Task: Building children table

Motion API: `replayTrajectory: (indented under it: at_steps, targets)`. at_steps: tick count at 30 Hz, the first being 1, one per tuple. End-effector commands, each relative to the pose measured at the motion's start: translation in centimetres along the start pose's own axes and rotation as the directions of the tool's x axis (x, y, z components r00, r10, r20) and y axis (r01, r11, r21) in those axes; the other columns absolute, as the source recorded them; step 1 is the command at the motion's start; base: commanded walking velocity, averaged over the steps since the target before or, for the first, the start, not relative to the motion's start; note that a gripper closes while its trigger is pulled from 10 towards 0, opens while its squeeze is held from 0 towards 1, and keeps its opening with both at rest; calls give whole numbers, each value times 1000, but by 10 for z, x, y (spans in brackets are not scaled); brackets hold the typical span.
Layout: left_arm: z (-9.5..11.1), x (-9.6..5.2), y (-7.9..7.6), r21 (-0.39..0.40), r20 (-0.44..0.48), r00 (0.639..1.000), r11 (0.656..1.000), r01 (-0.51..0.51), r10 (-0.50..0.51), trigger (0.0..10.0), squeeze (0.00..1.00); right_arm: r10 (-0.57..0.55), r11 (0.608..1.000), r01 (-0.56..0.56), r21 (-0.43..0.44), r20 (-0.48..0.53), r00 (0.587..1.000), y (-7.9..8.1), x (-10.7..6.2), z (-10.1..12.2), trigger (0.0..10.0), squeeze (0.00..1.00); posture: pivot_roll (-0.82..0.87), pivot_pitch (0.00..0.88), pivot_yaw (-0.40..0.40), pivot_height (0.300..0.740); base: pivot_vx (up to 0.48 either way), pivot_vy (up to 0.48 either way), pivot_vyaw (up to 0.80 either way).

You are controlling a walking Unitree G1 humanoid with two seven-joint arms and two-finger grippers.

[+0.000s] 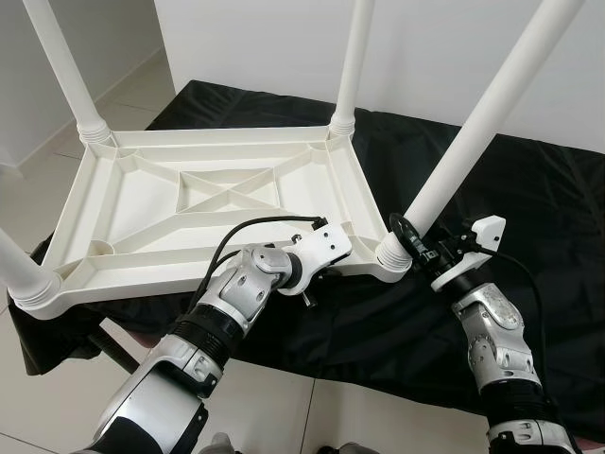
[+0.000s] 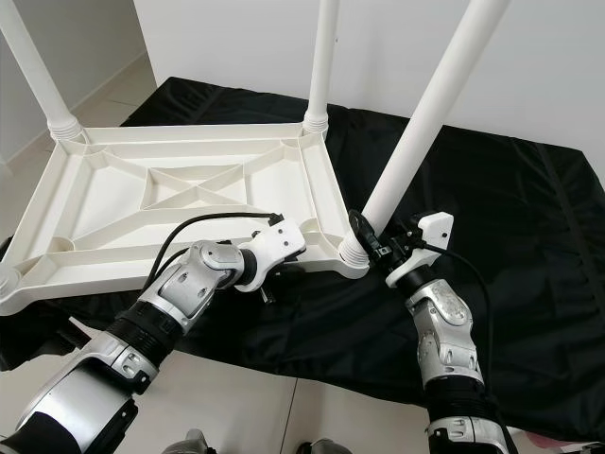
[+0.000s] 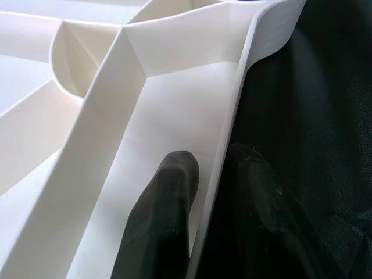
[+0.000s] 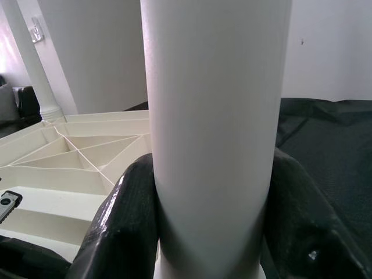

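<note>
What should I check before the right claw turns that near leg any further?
1. Right claw around the near leg, fingers on both sides: ok.
2. Left claw pinching the tabletop rim, one finger inside, one outside: ok.
3. Leg seated in its corner socket: in place, but it leans away from the tabletop; full seating cannot tell.
4. Other three legs in their sockets: ok.
5. Tabletop lying upside down on the black cloth: ok.
</note>
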State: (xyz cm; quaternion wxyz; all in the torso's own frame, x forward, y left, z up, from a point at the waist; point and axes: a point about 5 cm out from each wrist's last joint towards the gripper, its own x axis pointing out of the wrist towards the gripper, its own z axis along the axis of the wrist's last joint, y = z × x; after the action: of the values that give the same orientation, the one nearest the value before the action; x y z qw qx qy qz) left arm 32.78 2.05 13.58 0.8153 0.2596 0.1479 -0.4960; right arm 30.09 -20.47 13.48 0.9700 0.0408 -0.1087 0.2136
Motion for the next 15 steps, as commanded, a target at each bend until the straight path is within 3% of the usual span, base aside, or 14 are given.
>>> replayTrajectory:
  at_steps: [1,7,15]
  targets:
    - [20,-6,6,57,68,998,998,-16,12,10000,0,-57,997,66,36,-208,976,-4,-30,-40,10000,0,-83,35,-3,740,0,0,0]
    - [21,-6,5,60,70,997,998,-12,8,10000,0,-47,998,35,-60,-213,976,-4,-30,-39,10000,0,-83,34,-1,740,0,0,0]
    - [22,-6,5,63,72,997,998,-11,6,10000,0,-56,997,41,-70,-223,973,-7,-29,-40,10000,0,-82,27,1,740,0,0,0]
